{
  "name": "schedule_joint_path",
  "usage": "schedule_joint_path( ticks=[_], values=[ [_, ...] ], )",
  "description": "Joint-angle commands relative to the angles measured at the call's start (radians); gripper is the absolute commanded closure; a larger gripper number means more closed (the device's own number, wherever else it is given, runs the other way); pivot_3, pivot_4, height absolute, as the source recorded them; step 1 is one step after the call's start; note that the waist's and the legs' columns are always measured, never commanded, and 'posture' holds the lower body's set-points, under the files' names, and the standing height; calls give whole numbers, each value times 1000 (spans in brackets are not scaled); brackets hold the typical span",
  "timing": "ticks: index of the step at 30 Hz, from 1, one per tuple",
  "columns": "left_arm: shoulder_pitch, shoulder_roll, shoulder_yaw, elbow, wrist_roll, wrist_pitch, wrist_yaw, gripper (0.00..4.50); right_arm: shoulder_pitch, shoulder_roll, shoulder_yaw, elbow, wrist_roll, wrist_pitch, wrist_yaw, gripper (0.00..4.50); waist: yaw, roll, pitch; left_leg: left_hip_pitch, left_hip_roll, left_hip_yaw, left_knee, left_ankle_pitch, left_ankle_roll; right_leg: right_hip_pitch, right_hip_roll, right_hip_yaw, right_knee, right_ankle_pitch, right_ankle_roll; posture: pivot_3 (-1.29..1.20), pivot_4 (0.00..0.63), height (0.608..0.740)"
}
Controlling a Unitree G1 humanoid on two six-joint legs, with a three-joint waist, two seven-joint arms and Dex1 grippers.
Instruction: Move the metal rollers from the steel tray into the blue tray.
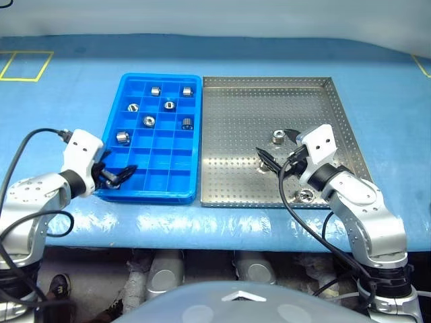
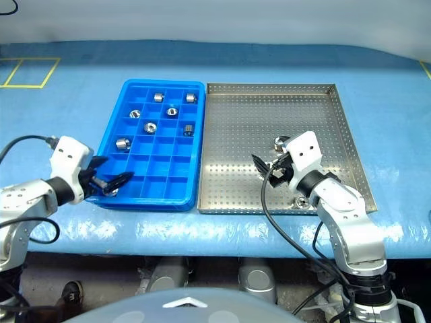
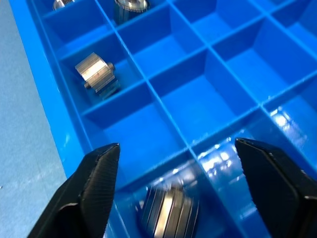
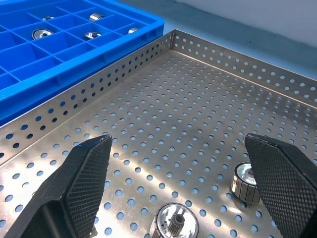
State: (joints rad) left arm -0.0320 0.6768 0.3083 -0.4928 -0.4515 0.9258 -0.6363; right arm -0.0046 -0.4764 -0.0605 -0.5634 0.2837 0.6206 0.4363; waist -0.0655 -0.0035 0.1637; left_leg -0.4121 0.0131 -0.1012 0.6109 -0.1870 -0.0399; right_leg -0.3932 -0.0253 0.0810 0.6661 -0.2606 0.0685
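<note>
Rollers [image 1: 277,136] left in the steel tray [image 1: 236,114]: my right hand [image 1: 278,156], spread empty, should straddle one squarely, while my released left hand [image 1: 116,176] clears the blue tray [image 1: 196,134].

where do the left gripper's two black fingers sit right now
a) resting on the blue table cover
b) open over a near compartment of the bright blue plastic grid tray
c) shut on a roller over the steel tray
b: the left gripper stands open over a near compartment of the bright blue plastic grid tray, a shiny silver metal roller lying in that compartment between its fingers.

You had bright, even light; glare flashed off the steel tray [image 4: 208,114] and blue tray [image 3: 218,163], nearest roller [image 3: 168,210] blurred.
</note>
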Motion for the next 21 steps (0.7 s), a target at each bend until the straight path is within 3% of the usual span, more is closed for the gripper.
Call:
schedule_joint_path(
  ticks=[1,3,6,11,15,21],
  values=[
    [-149,-116,-9,-1,-158,-47,-34,267,16,-3,-49,-49,1,0,-25,0,7,0,0,0,-1,0,0,0,0,0,0,0,-1,2,3,-99,150,740],
    [-217,-190,-22,25,-215,-37,-20,267,24,-4,-57,-57,1,3,-34,0,3,0,0,-1,-2,0,2,0,0,1,-1,0,-2,4,8,-120,150,740],
    [-278,-264,-191,55,-204,-38,-42,267,42,-7,-70,-71,-3,2,-46,0,-13,0,-1,-1,-3,0,2,0,0,2,-1,2,-3,6,10,-150,150,740],
    [-410,-400,-585,277,14,-117,-12,267,90,-5,-90,-110,-29,17,-90,0,-31,1,-1,0,-3,1,2,0,1,2,0,3,-3,6,10,-217,150,740],
    [-493,-482,-704,454,115,-184,-3,267,130,2,-102,-144,-39,31,-117,0,-74,2,-2,-1,-3,2,2,-1,1,1,1,5,-3,6,11,-268,150,740],
    [-565,-579,-756,657,228,-284,35,267,167,16,-120,-168,-40,25,-133,0,-120,2,-2,0,-3,5,2,-1,2,0,1,8,-3,6,12,-302,150,740]
  ],
)
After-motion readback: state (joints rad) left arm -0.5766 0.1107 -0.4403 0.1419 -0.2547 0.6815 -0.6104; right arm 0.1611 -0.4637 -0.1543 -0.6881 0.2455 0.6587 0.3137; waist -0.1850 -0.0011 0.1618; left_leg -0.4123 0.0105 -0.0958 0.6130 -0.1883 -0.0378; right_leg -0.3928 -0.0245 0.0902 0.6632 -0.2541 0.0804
